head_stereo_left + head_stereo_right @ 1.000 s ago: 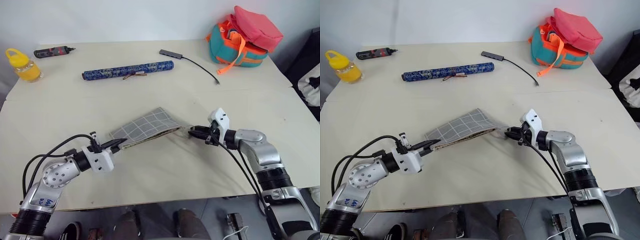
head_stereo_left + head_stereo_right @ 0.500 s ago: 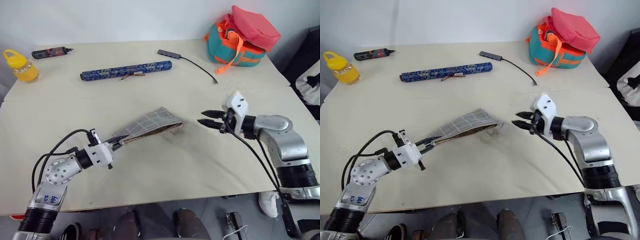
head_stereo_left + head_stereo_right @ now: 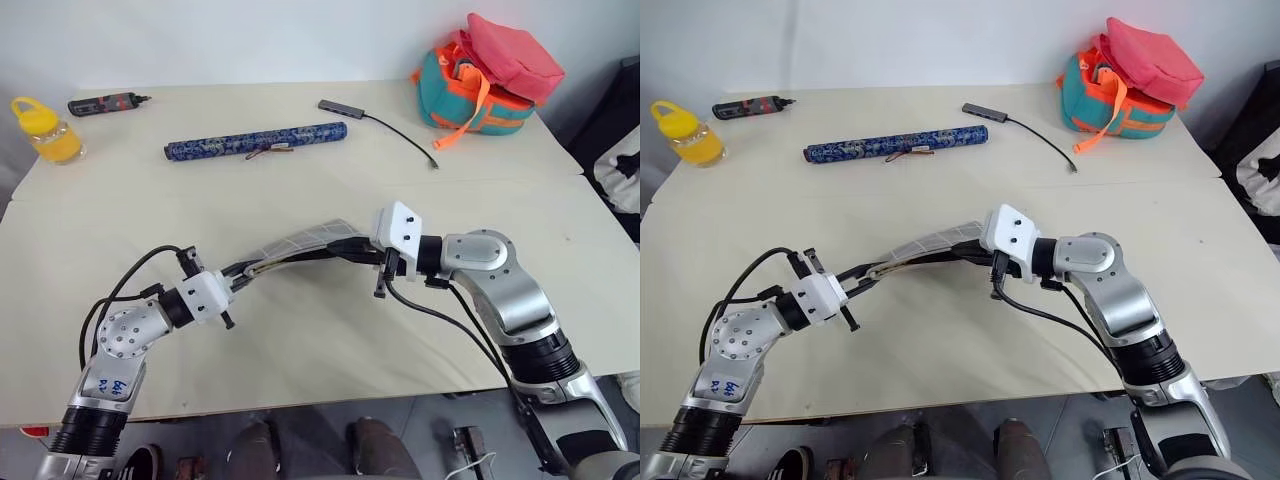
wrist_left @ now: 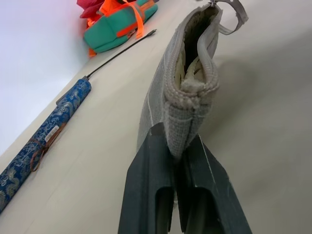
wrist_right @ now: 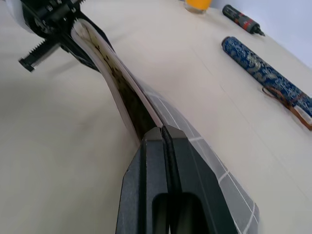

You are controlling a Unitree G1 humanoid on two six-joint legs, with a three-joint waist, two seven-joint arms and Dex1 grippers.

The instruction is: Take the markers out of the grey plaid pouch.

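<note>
The grey plaid pouch (image 3: 300, 241) hangs above the table, stretched between both grippers. My left gripper (image 3: 243, 271) is shut on its left end; in the left wrist view the black fingers (image 4: 151, 161) clamp the seam below the gaping zip mouth, with the dotted tan lining and the ring pull (image 4: 233, 10) showing. My right gripper (image 3: 342, 250) is shut on the pouch's right end, and in the right wrist view its fingers (image 5: 153, 146) pinch the top edge of the pouch (image 5: 195, 141). The markers are hidden.
Along the table's far side lie a long blue patterned roll (image 3: 255, 140), a black-and-red tool (image 3: 105, 102), a yellow bottle (image 3: 42, 128), a small hub with a black cable (image 3: 380, 122) and a teal, orange and red bag (image 3: 490, 75).
My right gripper moved left and up from beside the pouch, closed, and now pinches its right end. The pouch has lifted off the table. My left gripper kept its hold.
</note>
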